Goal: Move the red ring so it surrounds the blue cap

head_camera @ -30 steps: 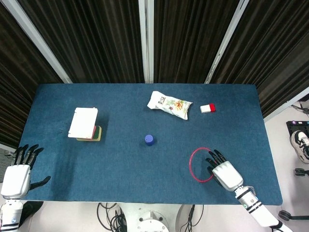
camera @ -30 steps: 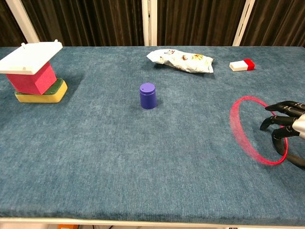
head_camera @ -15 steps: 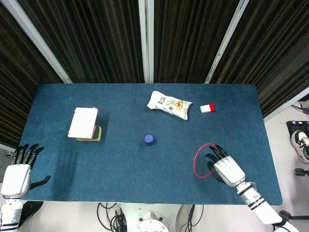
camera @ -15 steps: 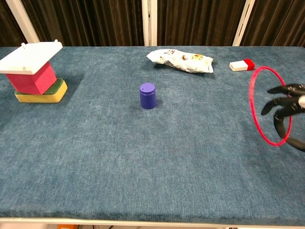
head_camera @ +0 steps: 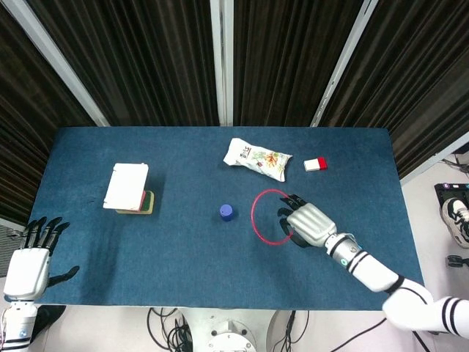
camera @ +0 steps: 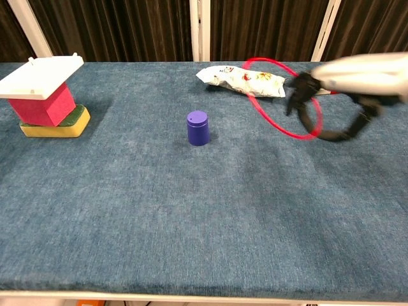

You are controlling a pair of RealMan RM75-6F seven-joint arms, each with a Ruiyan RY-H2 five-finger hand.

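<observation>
Overhead, blue cloth table (head_camera: 183, 249) meets dark curtains (head_camera: 146, 59).

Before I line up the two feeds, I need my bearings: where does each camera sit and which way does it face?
Head view: high above the table's near edge, looking down on the whole blue table; shows the left hand at the near left corner and the right hand with its forearm.
Chest view: low at the near edge, looking across the tabletop toward the curtains; shows only the right hand.
Shared: the red ring held by the right hand, the blue cap, the snack bag.
</observation>
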